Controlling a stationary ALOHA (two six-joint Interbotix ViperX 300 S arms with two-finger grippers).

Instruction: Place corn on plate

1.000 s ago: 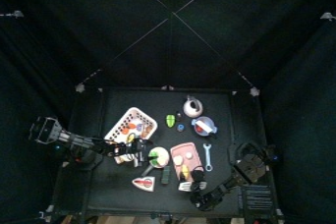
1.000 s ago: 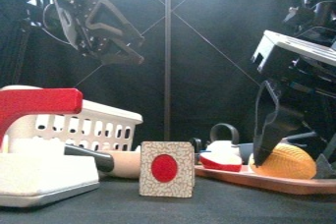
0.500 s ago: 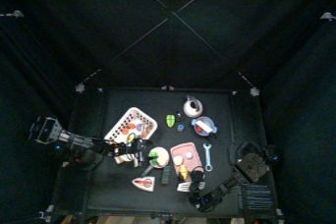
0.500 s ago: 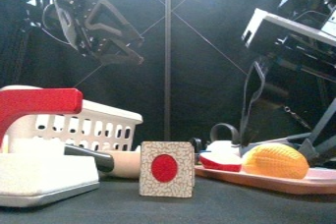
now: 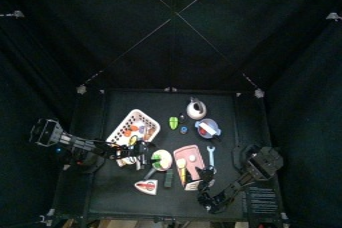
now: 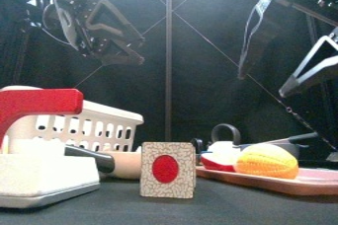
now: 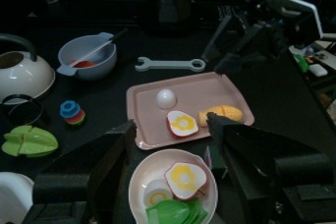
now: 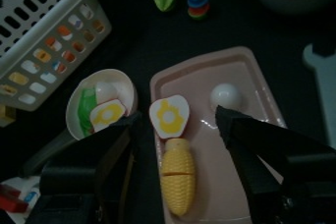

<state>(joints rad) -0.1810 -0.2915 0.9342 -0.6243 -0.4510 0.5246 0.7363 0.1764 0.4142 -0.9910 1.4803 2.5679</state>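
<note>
The right tool [image 8: 175,130] hangs above the pink board [image 8: 243,81] with its jaws spread wide and nothing between them. Directly under it, between the two jaws as its own camera sees them, lies the corn [image 8: 178,172]: a short yellow cob, lying flat on the near end of the board.

The corn looks like a toy of hard plastic, so I judge it light, stiff and not fragile, but smooth and round, so it may roll or slip. The best hold seems to be across its middle, with the jaws closing on the two long sides.

Just beyond the corn is a half apple [image 8: 170,116], near enough to be touched by a jaw, and further a white egg [image 8: 229,93]. Beside the board, on the side of the basket [image 8: 39,22], is the frying pan, which already carries green leaves and another apple piece.

The left tool [image 7: 184,154] rests over the frying pan, also wide and empty.

No brand or writing can be read.
</note>
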